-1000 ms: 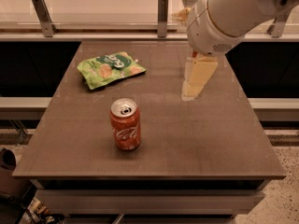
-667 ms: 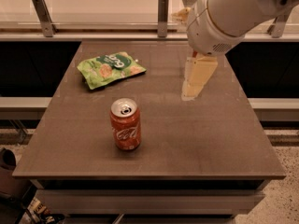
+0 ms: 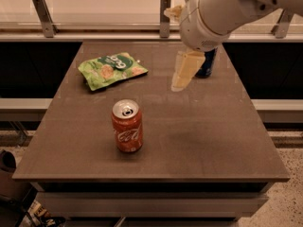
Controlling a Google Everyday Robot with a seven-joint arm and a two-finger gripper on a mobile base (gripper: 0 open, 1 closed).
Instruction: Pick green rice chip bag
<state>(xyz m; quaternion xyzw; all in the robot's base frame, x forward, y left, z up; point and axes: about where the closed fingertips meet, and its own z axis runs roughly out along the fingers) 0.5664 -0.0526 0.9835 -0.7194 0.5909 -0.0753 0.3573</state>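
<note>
Camera view: the green rice chip bag (image 3: pixel 112 70) lies flat on the brown table (image 3: pixel 213 141), in the far-left part of the top, logo side up. Its long axis runs roughly across the table, the right end tilted a little toward the far edge. Nothing touches it.

The gripper (image 3: pixel 182 79) hangs above the table's middle-right, near the far edge. The bag is toward the left side of the view from it, at about the same depth, with bare tabletop between them. The gripper is clearly raised above the surface and points down, tilted strongly toward the bag's side. How far open it is cannot be told from this angle. Nothing is seen in its hold.

The white arm (image 3: pixel 222 8) enters from the upper right and bends down at the wrist.

A red Coca-Cola can (image 3: pixel 127 126) stands upright nearer the front, well apart from the bag. A dark blue can (image 3: pixel 207 64) stands just behind the gripper, partly hidden.

Judgement: the reach is not finished. The next move needs a sideways shift over the bag, then a descent, closing across its short axis.
</note>
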